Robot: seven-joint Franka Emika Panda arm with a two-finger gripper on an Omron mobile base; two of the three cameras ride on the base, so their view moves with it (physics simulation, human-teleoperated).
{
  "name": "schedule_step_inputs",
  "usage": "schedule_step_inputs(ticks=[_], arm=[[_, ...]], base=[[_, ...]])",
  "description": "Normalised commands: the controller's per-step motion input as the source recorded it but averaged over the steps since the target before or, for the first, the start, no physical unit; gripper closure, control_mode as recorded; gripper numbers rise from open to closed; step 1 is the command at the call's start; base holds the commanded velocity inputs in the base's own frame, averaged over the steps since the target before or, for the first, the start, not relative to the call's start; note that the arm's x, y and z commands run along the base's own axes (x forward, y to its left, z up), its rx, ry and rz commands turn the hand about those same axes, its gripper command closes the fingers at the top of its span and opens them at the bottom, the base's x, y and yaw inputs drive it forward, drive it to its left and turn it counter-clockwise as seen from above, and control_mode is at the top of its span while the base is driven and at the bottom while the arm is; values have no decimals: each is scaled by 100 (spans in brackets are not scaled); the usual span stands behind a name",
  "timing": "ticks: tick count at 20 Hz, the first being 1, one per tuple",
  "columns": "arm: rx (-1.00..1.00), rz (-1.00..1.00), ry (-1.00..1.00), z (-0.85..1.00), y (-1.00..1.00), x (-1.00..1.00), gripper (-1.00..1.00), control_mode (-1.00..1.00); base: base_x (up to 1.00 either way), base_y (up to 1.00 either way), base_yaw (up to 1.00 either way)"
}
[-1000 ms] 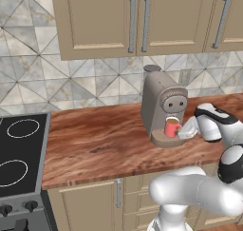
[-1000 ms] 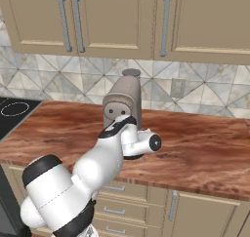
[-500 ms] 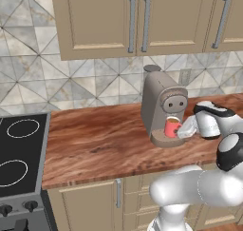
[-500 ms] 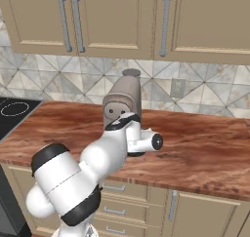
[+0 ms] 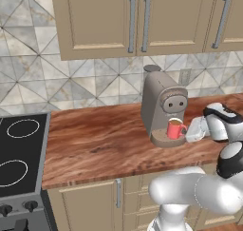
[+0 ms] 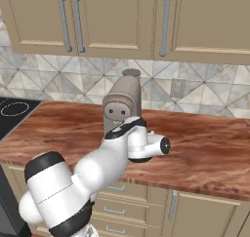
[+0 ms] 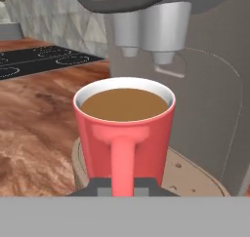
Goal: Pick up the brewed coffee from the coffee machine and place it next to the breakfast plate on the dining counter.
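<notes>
The gripper (image 5: 189, 130) has closed in on the mug (image 7: 124, 131) under the coffee machine (image 5: 162, 110); fingers' spread unclear, no grasp visible.

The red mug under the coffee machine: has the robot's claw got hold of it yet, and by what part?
It cannot be told. The gripper sits at the red mug's handle, fingertips either side, but contact isn't visible.
</notes>
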Motion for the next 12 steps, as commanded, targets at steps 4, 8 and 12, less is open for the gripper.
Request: schedule_step_inputs(ticks=[4,8,12], arm=[[-3,4,-7,23,15,-31,100,-100],[-6,5,-2,24,18,-53,100,-100],[-3,7,-4,55,31,-47,100,-100]], base=[[0,0,0],[0,0,0],[0,0,0]])
